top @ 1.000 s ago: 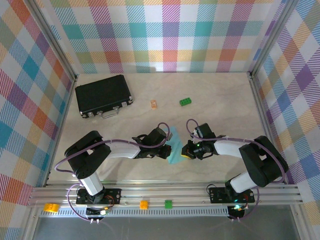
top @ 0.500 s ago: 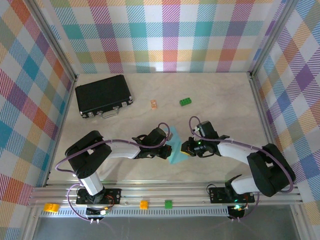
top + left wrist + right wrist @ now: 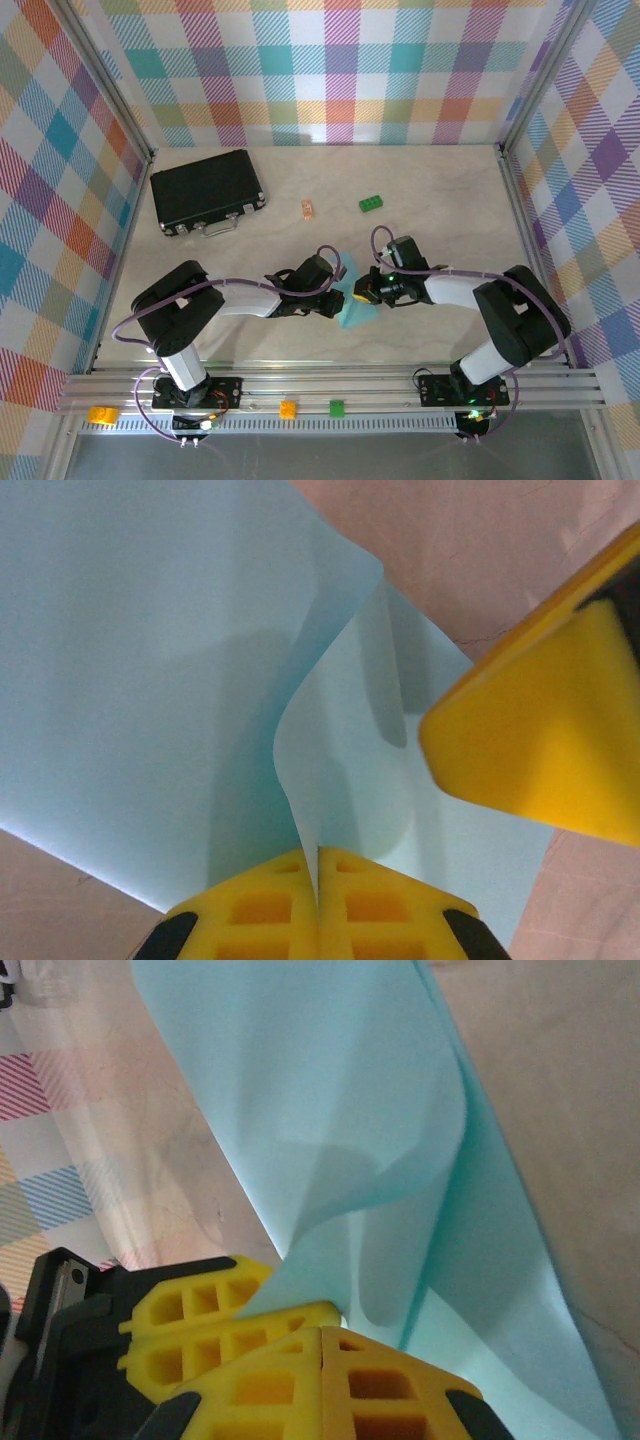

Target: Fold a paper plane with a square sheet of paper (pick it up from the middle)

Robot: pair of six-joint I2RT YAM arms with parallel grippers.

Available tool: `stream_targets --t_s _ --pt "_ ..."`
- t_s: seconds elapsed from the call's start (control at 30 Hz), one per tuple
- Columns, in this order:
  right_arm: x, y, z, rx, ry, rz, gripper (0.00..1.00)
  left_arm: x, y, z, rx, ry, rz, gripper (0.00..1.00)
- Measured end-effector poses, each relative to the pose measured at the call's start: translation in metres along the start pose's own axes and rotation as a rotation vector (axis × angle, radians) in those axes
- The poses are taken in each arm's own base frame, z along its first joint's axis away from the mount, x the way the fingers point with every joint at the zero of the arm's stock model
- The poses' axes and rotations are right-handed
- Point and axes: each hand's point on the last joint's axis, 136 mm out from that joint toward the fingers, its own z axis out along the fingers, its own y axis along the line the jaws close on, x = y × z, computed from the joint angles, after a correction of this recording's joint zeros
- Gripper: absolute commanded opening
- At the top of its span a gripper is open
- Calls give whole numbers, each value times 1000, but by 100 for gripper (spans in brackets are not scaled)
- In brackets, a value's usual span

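Pastel plaid walls (image 3: 340, 70); pale marbled tabletop (image 3: 440, 190).

Light blue paper (image 3: 150, 660), black case (image 3: 205, 188), green brick (image 3: 372, 204), plaid walls (image 3: 340, 60)

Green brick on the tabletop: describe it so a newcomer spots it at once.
From the black case at the far left, look right past the small orange piece. The green brick lies on bare tabletop, darker than the green block on the near rail.
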Motion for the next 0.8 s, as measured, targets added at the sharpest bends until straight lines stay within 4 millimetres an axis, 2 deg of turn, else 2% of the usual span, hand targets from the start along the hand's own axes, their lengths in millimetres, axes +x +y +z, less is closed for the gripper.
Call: stream_targets --t_s 0.23,0.53,0.8 --pt "-3 -1 8 -13 14 15 0 0 0 0 0 0 0 0" --pt "0 -20 15 32 18 31 0 0 -1 1 4 3 3 0" --pt "-1 -19 13 37 8 12 0 -1 -2 2 5 6 7 0"
